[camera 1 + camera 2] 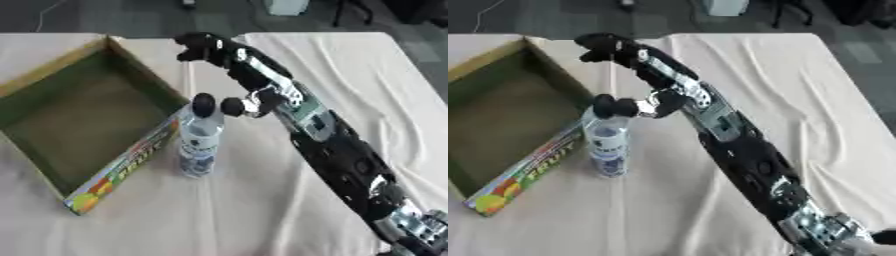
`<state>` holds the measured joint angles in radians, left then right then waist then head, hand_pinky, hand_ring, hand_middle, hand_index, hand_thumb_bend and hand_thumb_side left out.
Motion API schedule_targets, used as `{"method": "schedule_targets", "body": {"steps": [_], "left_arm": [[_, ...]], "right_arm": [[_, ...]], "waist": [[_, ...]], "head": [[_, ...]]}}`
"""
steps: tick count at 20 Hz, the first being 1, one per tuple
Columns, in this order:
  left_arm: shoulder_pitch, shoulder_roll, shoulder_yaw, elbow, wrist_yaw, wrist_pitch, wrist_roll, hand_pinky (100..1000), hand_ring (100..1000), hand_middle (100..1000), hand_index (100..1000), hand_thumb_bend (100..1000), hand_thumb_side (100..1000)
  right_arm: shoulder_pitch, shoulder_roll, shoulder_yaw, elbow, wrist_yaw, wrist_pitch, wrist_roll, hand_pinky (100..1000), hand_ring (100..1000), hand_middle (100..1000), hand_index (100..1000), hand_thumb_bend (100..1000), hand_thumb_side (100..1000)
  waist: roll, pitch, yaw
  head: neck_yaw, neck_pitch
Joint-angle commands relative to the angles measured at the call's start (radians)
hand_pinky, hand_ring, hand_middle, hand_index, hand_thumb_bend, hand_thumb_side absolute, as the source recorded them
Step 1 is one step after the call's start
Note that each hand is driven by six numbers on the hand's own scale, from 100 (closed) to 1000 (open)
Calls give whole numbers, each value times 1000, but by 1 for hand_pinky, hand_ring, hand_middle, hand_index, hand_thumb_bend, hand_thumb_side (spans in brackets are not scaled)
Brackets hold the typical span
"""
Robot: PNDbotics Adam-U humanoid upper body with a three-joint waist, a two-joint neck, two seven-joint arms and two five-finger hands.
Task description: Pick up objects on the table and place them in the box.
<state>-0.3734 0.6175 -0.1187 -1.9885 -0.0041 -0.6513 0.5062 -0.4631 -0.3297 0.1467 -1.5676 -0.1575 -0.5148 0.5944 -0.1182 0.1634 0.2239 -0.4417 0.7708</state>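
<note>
Reaching with my right hand (229, 56), fingers open, holding nothing | bottle (199, 142) upright just below-left of my thumb (234, 106), apart from the fingers | box (52, 75) left of it.

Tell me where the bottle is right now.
The bottle stands upright on the table's cloth, left of centre in both eye views, just outside the box, near its right wall, with the right robot hand beyond it.
</note>
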Motion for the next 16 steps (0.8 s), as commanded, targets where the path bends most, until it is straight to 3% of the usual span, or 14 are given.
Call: {"method": "schedule_targets", "body": {"steps": [1, 7, 16], "left_arm": [[-10, 21, 10, -11, 4, -9, 5, 700, 739, 855, 856, 159, 1000], [-7, 22, 10, -11, 7, -8, 3, 700, 738, 856, 856, 159, 1000], [-6, 23, 10, -11, 9, -7, 1, 700, 738, 855, 856, 160, 1000]], "right_arm": [[0, 3, -4, -19, 11, -145, 163, 921, 866, 937, 937, 633, 517], [12, 10, 1, -32, 24, -138, 175, 924, 870, 941, 940, 681, 432], [19, 12, 6, -26, 34, -142, 192, 930, 875, 947, 945, 694, 443]], "waist": [[12, -20, 1], [12, -24, 0], [12, -27, 0]], "head": [[-12, -1], [-9, -1], [-7, -1]]}}
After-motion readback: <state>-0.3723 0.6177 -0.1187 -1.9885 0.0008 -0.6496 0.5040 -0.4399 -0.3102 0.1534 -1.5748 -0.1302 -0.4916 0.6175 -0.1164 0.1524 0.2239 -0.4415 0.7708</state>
